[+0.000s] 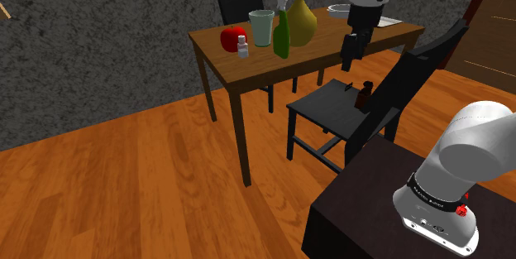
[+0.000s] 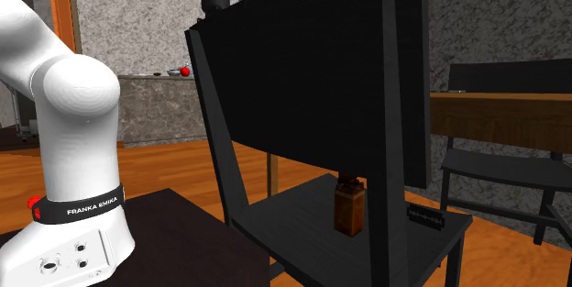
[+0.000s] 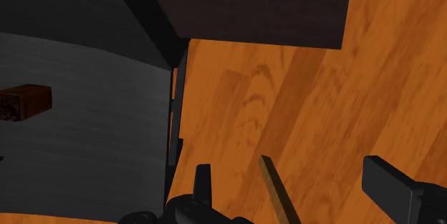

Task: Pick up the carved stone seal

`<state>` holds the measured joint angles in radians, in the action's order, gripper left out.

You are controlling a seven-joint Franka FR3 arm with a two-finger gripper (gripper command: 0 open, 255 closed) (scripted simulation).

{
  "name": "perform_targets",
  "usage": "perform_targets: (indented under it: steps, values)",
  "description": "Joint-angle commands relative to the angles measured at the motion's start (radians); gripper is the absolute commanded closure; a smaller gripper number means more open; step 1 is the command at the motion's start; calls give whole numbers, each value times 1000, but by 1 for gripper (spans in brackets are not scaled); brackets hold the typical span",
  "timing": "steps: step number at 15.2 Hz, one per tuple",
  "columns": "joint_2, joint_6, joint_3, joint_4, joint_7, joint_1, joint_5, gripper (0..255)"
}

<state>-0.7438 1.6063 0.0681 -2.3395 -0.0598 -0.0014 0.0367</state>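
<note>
Standing upright on the black chair point(image 1: 327, 104) seat, the brown carved seal point(image 2: 349, 204) sits close to the backrest. The end effector point(image 3: 297, 187) hangs above the floor beside the seat, fingers wide apart and holding nothing.

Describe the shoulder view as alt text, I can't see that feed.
The black gripper hangs above a black chair, on whose seat the small brown seal stands upright near the backrest, untouched. Behind them a wooden table carries a green bottle and a pale cup.
</note>
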Motion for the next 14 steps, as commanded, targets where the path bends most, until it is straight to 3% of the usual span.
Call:
perform_targets:
  steps: [1,14]
  values:
    - [0,0,0,0,0,0,0,0]
    - [123,268,-230,-146,-227,-112,-145,0]
